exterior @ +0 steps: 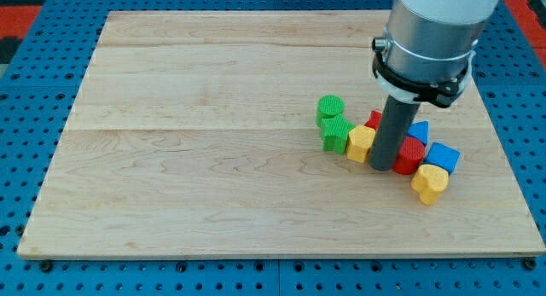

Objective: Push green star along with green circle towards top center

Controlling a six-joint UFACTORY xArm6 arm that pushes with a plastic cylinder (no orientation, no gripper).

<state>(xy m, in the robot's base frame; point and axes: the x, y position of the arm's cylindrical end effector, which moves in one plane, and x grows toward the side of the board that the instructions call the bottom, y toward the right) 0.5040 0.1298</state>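
Note:
The green circle [330, 107] and the green star [335, 134] sit touching each other right of the board's middle, the circle toward the view's top. My tip [381, 166] stands on the board to the right of the green star, with a yellow block [360, 144] between them. The tip is in the middle of the cluster of blocks.
A red block [374, 121] shows behind the rod. Another red block [409, 155], two blue blocks [418, 131] [442, 157] and a second yellow block [429, 183] lie right of the tip. The wooden board [213, 159] rests on a blue pegboard table.

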